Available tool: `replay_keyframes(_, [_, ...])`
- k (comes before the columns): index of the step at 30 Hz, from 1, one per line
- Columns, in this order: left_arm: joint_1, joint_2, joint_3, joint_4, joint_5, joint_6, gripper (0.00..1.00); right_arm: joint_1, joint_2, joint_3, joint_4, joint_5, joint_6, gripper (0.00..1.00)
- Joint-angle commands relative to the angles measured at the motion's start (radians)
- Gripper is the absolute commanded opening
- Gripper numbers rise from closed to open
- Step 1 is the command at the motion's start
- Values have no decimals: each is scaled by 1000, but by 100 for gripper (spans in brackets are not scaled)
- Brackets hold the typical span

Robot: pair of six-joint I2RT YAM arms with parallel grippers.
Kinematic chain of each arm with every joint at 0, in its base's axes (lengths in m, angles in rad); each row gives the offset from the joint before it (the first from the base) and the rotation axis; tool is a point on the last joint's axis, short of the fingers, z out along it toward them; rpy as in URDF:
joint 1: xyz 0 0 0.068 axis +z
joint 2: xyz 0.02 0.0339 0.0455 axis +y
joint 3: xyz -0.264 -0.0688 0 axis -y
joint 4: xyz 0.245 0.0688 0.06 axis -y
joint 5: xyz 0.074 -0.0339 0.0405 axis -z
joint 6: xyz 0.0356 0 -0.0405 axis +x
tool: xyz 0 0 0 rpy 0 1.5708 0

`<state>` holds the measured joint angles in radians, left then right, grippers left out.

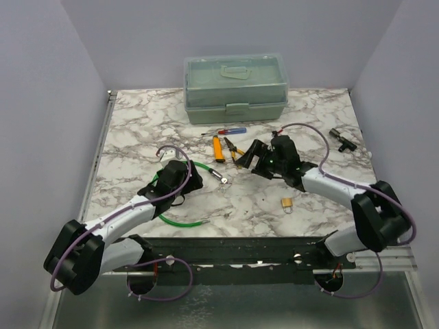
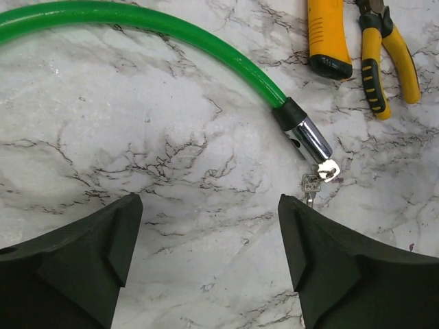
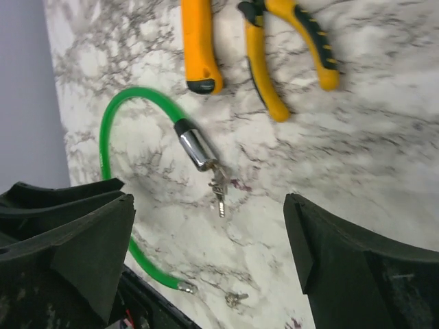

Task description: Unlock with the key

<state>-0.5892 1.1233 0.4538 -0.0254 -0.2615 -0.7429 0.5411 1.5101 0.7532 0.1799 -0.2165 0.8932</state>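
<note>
A green cable lock [image 1: 180, 221] lies curled on the marble table. Its chrome lock head [image 1: 218, 176] [image 2: 309, 139] [image 3: 195, 147] has a key [image 2: 328, 169] in its end, with another key [image 3: 219, 195] hanging from the ring. The cable's free metal end [image 3: 180, 287] lies apart from the head. My left gripper [image 1: 197, 181] [image 2: 209, 253] is open just left of the head, holding nothing. My right gripper [image 1: 251, 159] [image 3: 209, 253] is open above and to the right of the head, also holding nothing.
A yellow utility knife [image 1: 217, 148] and yellow-handled pliers [image 1: 233, 149] lie beyond the lock head, with a red-and-blue screwdriver [image 1: 226, 131] behind them. A green toolbox [image 1: 235, 88] stands at the back. A small brass padlock [image 1: 287, 204] is at near right, a black part [image 1: 341, 140] far right.
</note>
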Motion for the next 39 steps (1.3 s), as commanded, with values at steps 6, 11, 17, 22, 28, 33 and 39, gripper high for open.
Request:
replay_keyframes(6, [0,-122,167,-253,59,5,92,0,-325,-63,-660,415,18,100])
replay_keyframes(11, [-1,-169,314,-407,139,88,92,-1,-422,-119,-843,485,158,100])
replay_keyframes(17, [-1,-216,372,-526,119,300,89,0,-449,-172,-901,471,245,98])
replay_keyframes(22, [-1,-241,323,-519,73,324,89,0,-458,-188,-924,512,250,96])
replay_keyframes(28, [-1,-223,323,-501,94,337,88,0,-420,-241,-792,465,219,96])
replay_keyframes(33, [-1,-230,319,-500,106,336,88,0,-400,-266,-632,448,117,96])
replay_keyframes(39, [-1,-228,322,-498,99,343,88,0,-365,-237,-542,361,92,93])
